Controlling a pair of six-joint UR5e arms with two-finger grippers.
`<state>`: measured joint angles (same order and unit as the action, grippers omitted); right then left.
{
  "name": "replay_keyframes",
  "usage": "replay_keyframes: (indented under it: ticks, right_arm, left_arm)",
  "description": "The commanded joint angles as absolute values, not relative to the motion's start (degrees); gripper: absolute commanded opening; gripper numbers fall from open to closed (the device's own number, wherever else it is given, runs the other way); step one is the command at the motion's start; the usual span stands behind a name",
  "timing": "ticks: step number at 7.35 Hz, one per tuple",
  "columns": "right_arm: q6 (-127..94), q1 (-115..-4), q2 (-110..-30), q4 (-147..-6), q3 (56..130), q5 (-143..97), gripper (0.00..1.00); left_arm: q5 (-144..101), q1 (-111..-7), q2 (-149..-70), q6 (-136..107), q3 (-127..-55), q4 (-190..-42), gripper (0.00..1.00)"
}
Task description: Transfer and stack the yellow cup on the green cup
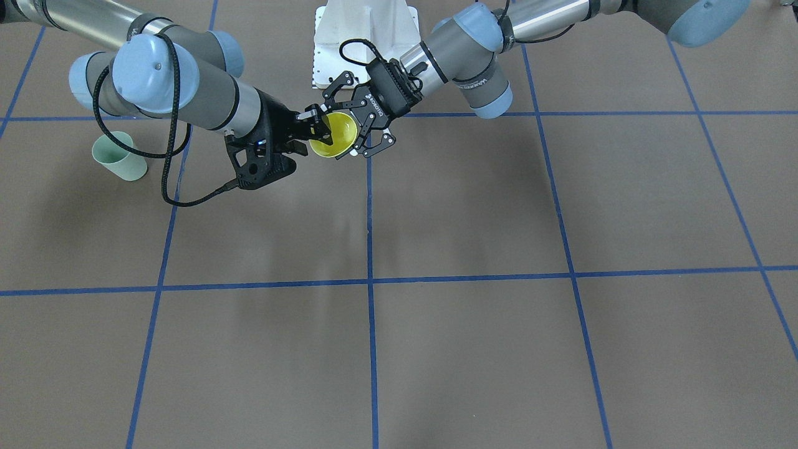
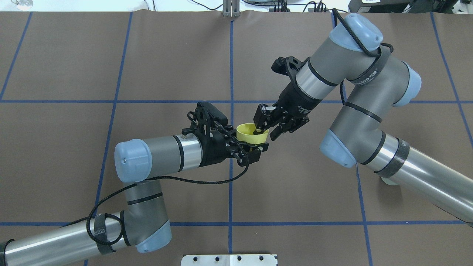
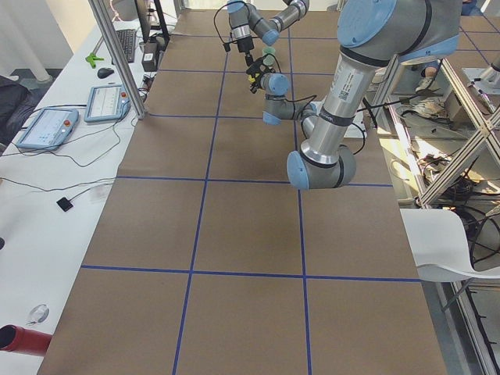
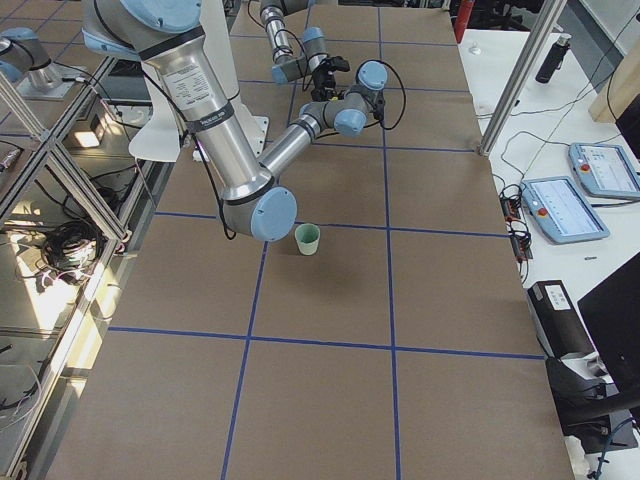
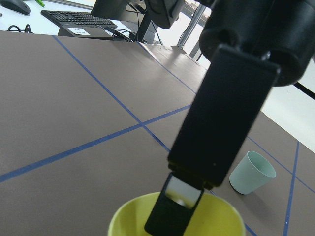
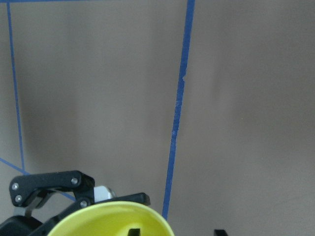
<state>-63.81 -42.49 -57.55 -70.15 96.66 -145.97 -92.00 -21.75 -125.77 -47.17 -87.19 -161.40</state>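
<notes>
The left arm (image 2: 159,155) extends from the table's left end, low and nearly level. Its claw (image 2: 252,142) is closed around the lower body of the yellow cup (image 2: 248,133) and holds it up off the table (image 2: 295,184), mouth upward and somewhat tilted. White print (image 1: 373,103) on this claw's body reads, as far as I can make out in the front view, ROBOTIQ.

The yellow cup hangs over the middle blue tape line (image 2: 231,192). It is about midway between the table's left and right ends, a little nearer the robot's edge than the operators' edge.

The right claw (image 2: 266,133) meets the cup from the right. Its fingers stand apart and straddle the rim, one finger (image 2: 257,129) inside the mouth and the other outside the wall. The right wrist view shows a gap between the outer fingertip and the wall, so this claw has hold of nothing.

Toward the table's right end, the green cup (image 1: 120,157) stands upright on the table, well apart from the yellow cup. In the front view the right arm's black cable (image 1: 168,156) crosses just beside it. Bare brown surface lies between the two cups and across the wide stretch to the operators' edge.
</notes>
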Motion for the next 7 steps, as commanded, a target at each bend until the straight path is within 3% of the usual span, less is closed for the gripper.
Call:
replay_keyframes:
  ticks: [1,6,7]
  right_arm:
    - [-63.8,-42.3,-57.6,-70.1,97.0,-146.6,0.44]
    - [-63.8,-42.4,-57.5,-70.0,96.9,-146.5,0.14]
    - [-63.8,-42.4,-57.6,-70.0,96.9,-146.5,0.01]
  left_arm:
    - [-92.0,-21.9,-125.8,-47.2,-87.2,-161.4,0.00]
    - [-92.1,-21.8,-126.1,-47.3,-87.3,-161.4,0.00]
    - [-92.1,-21.8,-126.2,-48.2,-87.3,-161.4,0.36]
